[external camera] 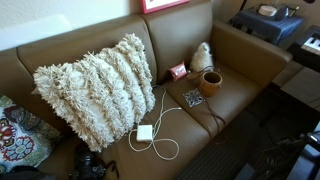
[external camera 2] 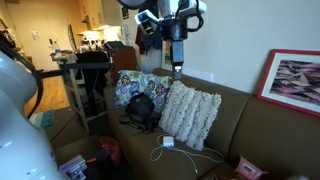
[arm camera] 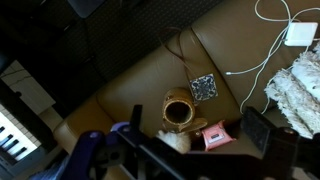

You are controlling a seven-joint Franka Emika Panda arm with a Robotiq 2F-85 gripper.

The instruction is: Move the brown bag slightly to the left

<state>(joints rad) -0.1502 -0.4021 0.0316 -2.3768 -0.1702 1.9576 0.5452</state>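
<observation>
**Brown bag on couch seat, gripper open above**

The brown bag [external camera: 211, 82] stands upright on the brown couch [external camera: 240, 60], near the armrest end of the seat. Its round mouth faces up. In the wrist view the inside of the bag [arm camera: 180, 112] is dark, and I cannot tell whether it holds anything.

A flat patterned square [external camera: 193, 98] lies just beside the bag. A pink box [external camera: 178, 71] and a cream plush [external camera: 202, 57] sit behind it against the backrest. A shaggy pillow [external camera: 95, 85] leans further along the seat, with a white charger [external camera: 145, 132] and its cable in front.

The gripper [external camera 2: 177, 66] hangs high over the couch back, well apart from the bag. Its fingers [arm camera: 256, 130] are spread wide and hold nothing.
</observation>
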